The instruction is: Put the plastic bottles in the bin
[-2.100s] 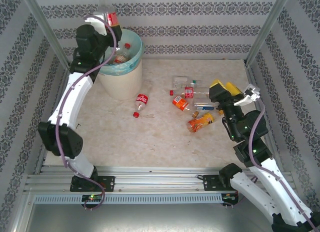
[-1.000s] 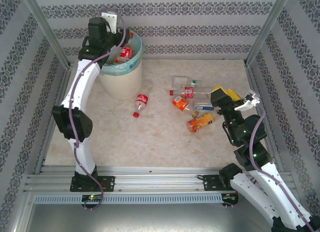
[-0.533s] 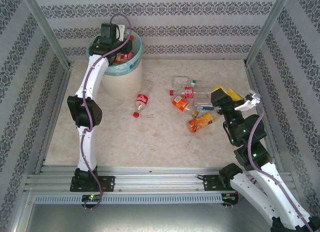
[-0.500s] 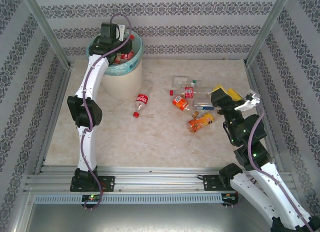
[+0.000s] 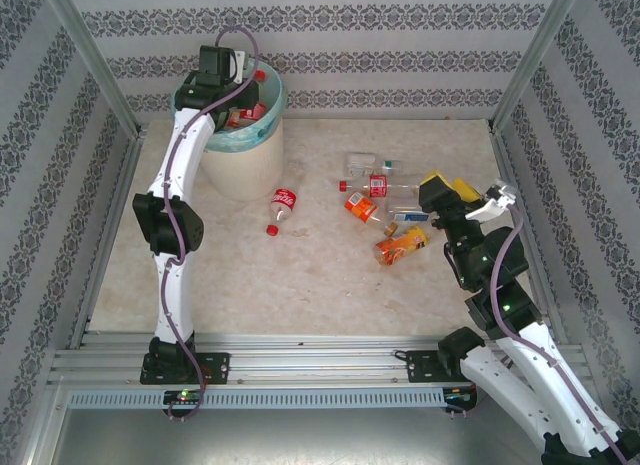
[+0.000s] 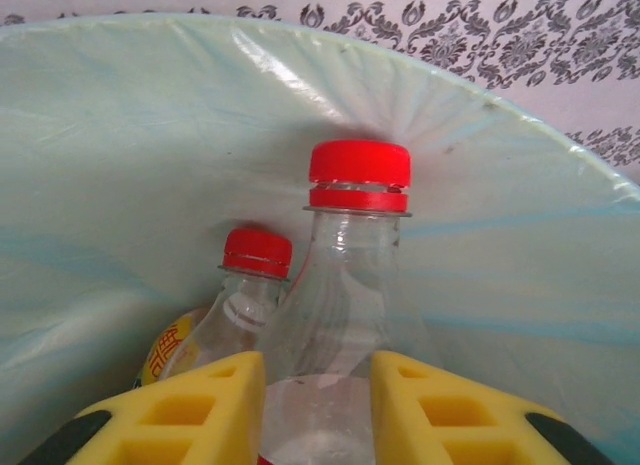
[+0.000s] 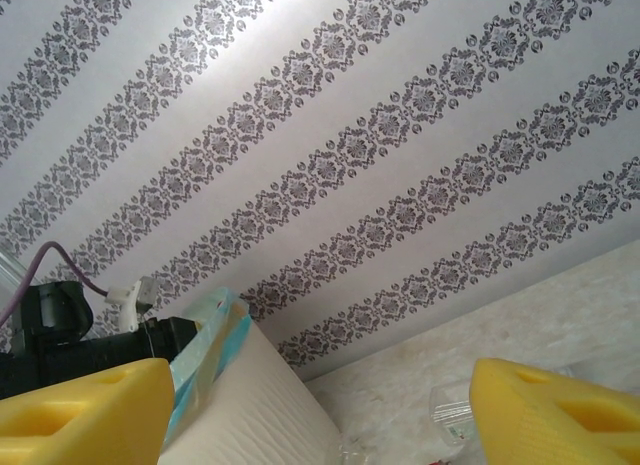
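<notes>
Bottles are going in nicely. Over on your left, the left gripper [image 6: 318, 390] has come down from way above the bin [image 5: 240, 170] to inside the teal liner [image 6: 120, 155]. Its yellow fingers are pinched on a clear red-capped bottle [image 6: 345, 285], right beside a second bottle [image 6: 245, 300] already sitting in there. So that one's basically delivered; I'd guess all you need is to let go.

Moving right, a red-label bottle [image 5: 283, 202] lies on the table [image 5: 300, 275] near the foot of the bin. Past that, the pile [image 5: 380, 197] of loose ones sits mid-table, same as a couple of seconds back. Far right, your right gripper [image 5: 446, 185] has barely budged: jaws wide, nothing in them, hanging just beside that pile. Plenty left to fetch.
</notes>
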